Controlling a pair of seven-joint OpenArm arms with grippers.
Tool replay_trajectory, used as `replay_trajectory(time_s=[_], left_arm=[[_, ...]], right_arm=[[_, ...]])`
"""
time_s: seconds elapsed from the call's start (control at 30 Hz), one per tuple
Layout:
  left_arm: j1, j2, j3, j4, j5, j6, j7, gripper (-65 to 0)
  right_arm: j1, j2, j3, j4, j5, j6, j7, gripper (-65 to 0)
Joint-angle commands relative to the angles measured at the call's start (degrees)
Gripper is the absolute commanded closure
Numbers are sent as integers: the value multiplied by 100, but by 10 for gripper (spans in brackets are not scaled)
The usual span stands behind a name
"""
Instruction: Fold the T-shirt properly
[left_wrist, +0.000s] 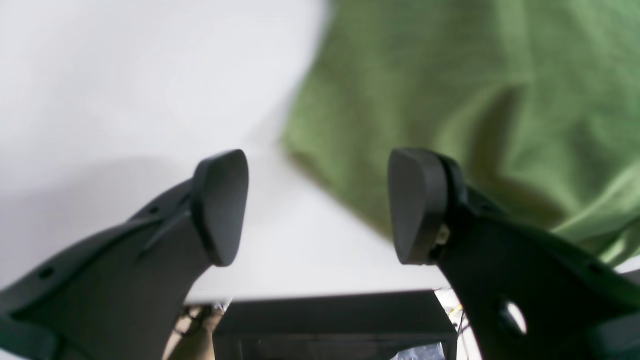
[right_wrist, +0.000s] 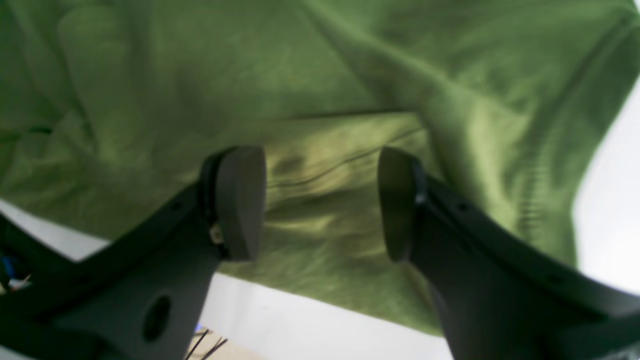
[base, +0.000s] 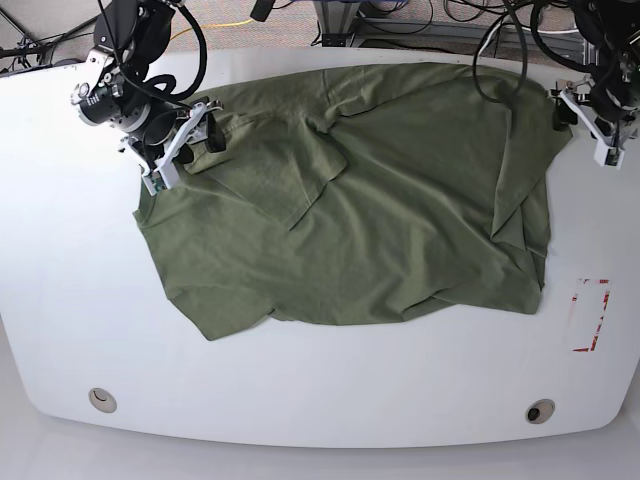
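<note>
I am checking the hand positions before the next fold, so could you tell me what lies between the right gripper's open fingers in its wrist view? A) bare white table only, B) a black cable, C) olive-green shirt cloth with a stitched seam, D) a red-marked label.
C: in the right wrist view the right gripper stands open, and between its fingers shows wrinkled cloth of the T-shirt, crossed by a stitched seam.

table (base: 320, 400): white, rounded corners | label (base: 590, 315): red-edged, near one edge | cables (base: 420, 15): behind table
</note>
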Motion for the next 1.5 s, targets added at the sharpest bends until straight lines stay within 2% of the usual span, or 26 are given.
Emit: replay_trajectory(time_s=[0.0,0.3,0.67,0.7,0.73,0.77,0.8,0.83,0.87,1.0,1.13,1.3,1.47], left_arm=[[5,-68,-164,-26,-64,3,-55,-408],[-426,-77,-146,-975,-231,3,-72,-408],[-522,-77,355,-1441,-188,3,-72,-399],[-522,-77,355,-1476,-188,3,-72,-389],[-522,-77,346,-1520,-179,3,-72,-350],[-522,-77,346,-1538,-179,3,-72,-283],[-522,-77,346,-1547,-179,3,-81,-190],[-522,-77,337,-1520,-179,3,-81,-115],[-505,-77,328,-1485,-179,3,-81,-10],[-329,-59,-76,-1221,-214,3,-72,0],[-259,134,-454,-720,-214,3,-46,0],[-4,152,-542,-184,-214,3,-37,0],[163,161,-656,168,-231,3,297,0]], right_arm=[[-9,34,-32,102,104,6,91,-342],[-97,34,-32,102,130,6,91,-342],[-62,34,12,111,130,6,100,-342],[-62,34,12,111,130,6,100,-342],[-62,34,12,111,130,6,100,-341],[-53,34,30,111,130,6,100,-339],[-53,34,109,111,130,6,100,-325],[-53,25,144,111,130,6,100,-306],[-44,16,188,111,130,6,100,-266],[105,-72,223,111,121,6,100,-154],[343,-81,223,93,77,6,100,-84],[844,-81,214,-197,68,6,91,-60],[1547,-45,214,-1340,68,6,127,-59]])
